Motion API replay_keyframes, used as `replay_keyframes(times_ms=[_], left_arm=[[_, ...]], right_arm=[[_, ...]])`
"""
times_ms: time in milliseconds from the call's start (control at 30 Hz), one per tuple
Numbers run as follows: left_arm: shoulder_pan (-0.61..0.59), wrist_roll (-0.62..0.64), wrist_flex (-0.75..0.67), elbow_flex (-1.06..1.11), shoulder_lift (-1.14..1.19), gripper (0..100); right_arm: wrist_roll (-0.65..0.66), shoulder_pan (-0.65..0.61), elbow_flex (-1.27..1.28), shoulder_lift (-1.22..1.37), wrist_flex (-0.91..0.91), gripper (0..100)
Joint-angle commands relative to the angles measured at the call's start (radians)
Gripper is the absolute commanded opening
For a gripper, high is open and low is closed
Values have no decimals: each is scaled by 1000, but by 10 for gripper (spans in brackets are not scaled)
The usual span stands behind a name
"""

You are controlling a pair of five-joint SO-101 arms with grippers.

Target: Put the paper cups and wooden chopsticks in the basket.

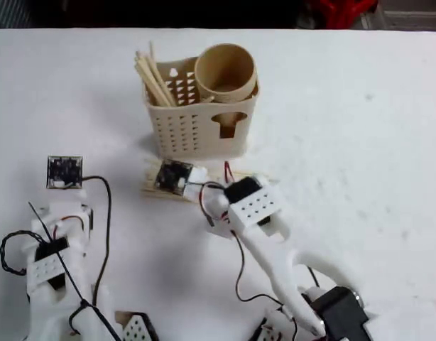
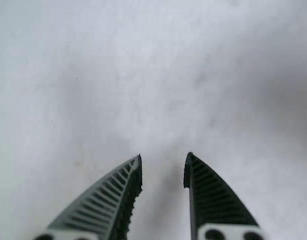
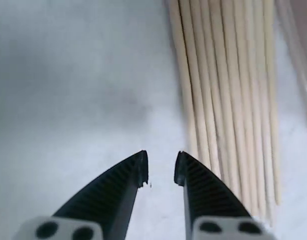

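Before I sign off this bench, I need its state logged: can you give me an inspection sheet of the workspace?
Surface: white table.
Job's things: basket upright, holding a cup and chopsticks; loose chopsticks lie flat on the table in front of it.
Clutter: nothing seen.
Grippers: right gripper open, low beside the loose chopsticks; left gripper open over the table.
Cables: black cable by the left arm; red wires along the right arm.
Surroundings: dark strip beyond the table's far edge, red object in it.
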Motion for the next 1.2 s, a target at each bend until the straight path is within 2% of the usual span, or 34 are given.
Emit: replay_keyframes(times_ms=[0,133,267,500,900,1167], left_arm=[[1,-6,-11,-6,-24,154],[1,-6,-11,-6,-24,154],[1,-6,-11,-6,-24,154],[1,-6,-11,-6,-24,154],[1,-6,-11,-6,-24,154],[1,-6,-11,-6,-24,154]], right_arm=[[32,-8,21,-38,-130,102],[9,-31,-15,21,-254,102],[-144,2,-61,111,-357,101],[-276,81,-41,225,-559,98],[-275,81,-43,346,-564,98],[-275,81,-29,182,-386,98]])
